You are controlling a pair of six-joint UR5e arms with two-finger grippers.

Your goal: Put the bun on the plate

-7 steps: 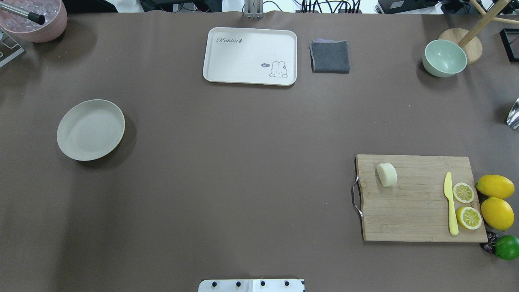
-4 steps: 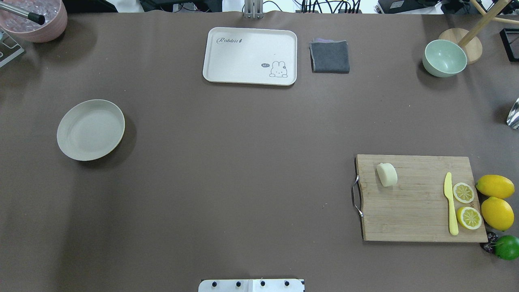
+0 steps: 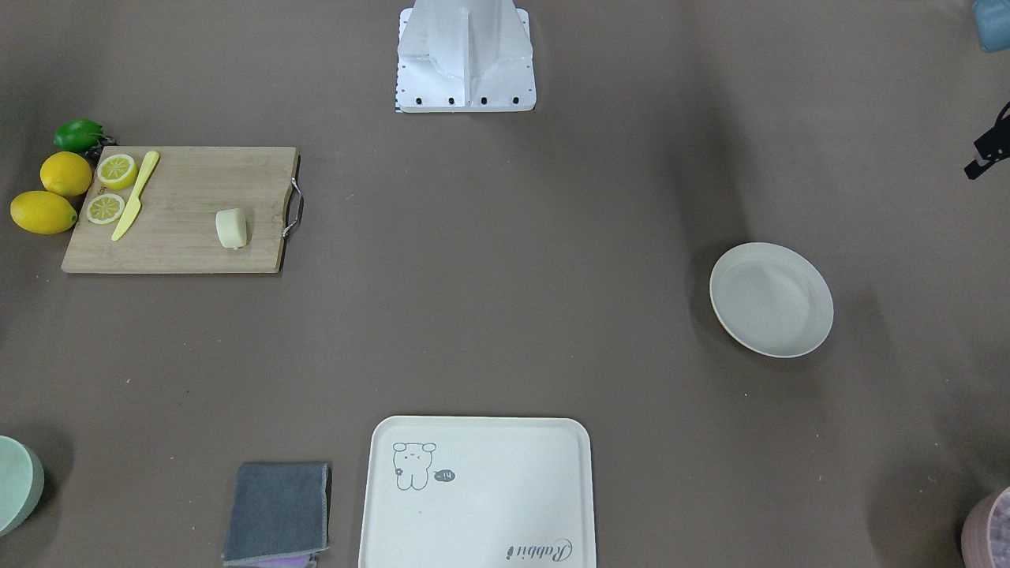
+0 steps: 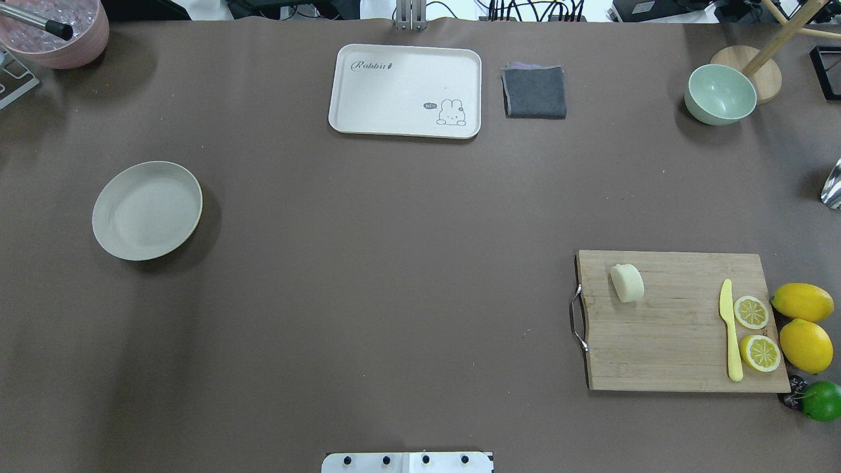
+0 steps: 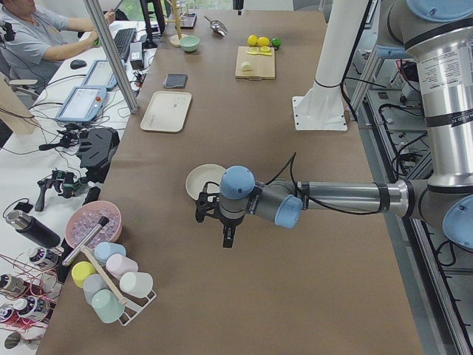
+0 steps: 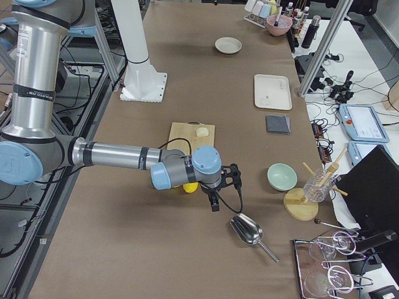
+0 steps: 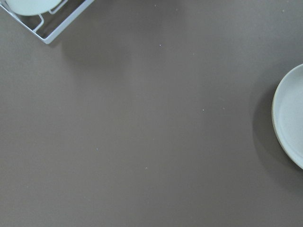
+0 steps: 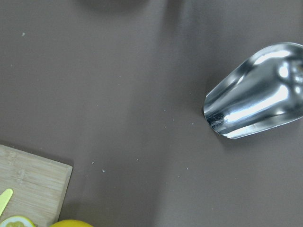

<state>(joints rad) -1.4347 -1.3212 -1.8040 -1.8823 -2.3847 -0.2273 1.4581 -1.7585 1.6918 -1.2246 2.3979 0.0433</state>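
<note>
The bun [image 4: 627,283], a small pale cream block, lies on its own at the left end of the wooden cutting board [image 4: 677,341], also seen in the front view [image 3: 231,228]. Far across the table to the left, the round off-white plate [image 4: 146,210] holds nothing; its rim shows at the right edge of the left wrist view [image 7: 291,123]. My left gripper [image 5: 214,218] hangs over bare table beside the plate. My right gripper [image 6: 225,184] hovers off the board's right side, near the lemons. Both are open.
On the board lie a yellow knife [image 4: 729,332] and two lemon halves [image 4: 751,312]; whole lemons [image 4: 801,302] and a lime [image 4: 821,399] sit beside it. A metal scoop [image 8: 255,92], green bowl [image 4: 719,94], grey cloth [image 4: 534,92], cream tray [image 4: 405,90] and pink bowl [image 4: 56,33] ring the table.
</note>
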